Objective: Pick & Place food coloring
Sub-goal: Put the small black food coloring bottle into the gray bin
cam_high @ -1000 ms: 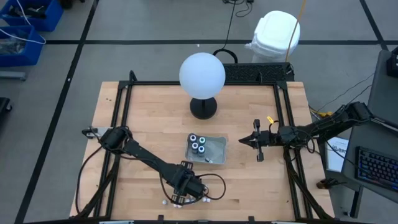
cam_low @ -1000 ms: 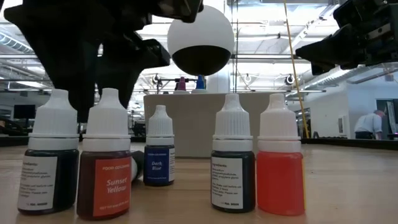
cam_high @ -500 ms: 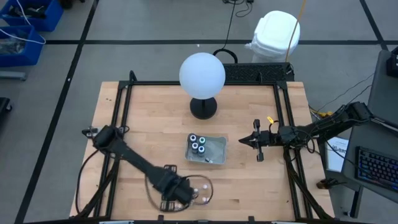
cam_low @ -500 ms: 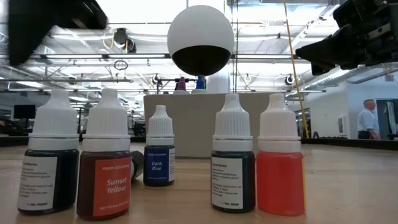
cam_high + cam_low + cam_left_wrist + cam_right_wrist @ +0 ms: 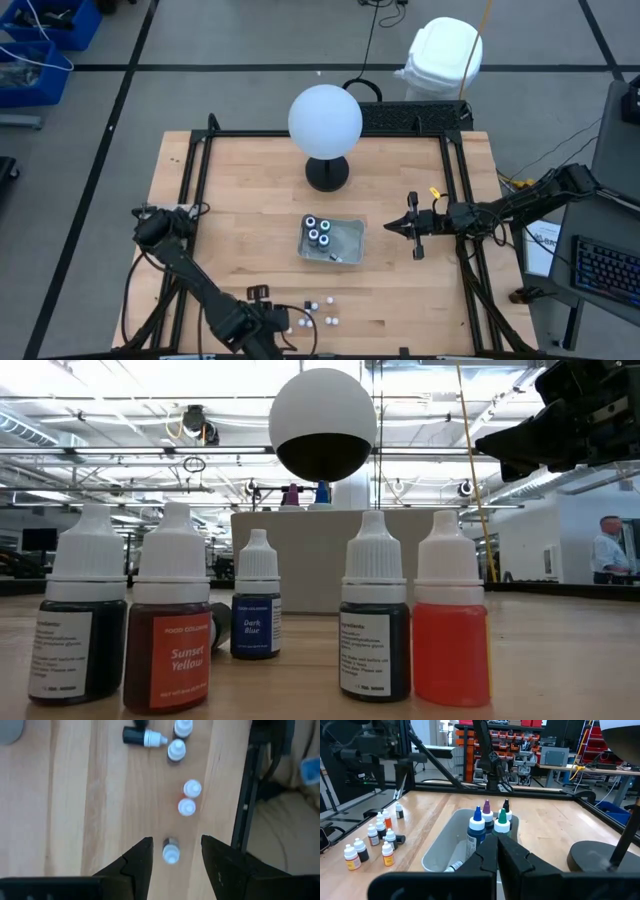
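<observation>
At the lower left of the high view our left pincer (image 5: pixel 262 322) hangs over the front edge of the tabletop (image 5: pixel 240 190), its jaws parted and holding nothing. The loose food coloring bottles (image 5: pixel 318 310) stand just to its right, white caps up, except one lying on its side. In the left wrist view one bottle (image 5: pixel 171 851) sits in the gap between the fingers (image 5: pixel 142 860), near their tips and not yet touched; whether it stands or lies we cannot tell. We judge a short advance along the fingers would bracket it. Further right, at frame centre, the grey tray (image 5: pixel 345 238) already holds some bottles. At the right, our right pincer (image 5: pixel 393 227) waits closed and empty, pointing at the tray, well apart from the loose bottles.
</observation>
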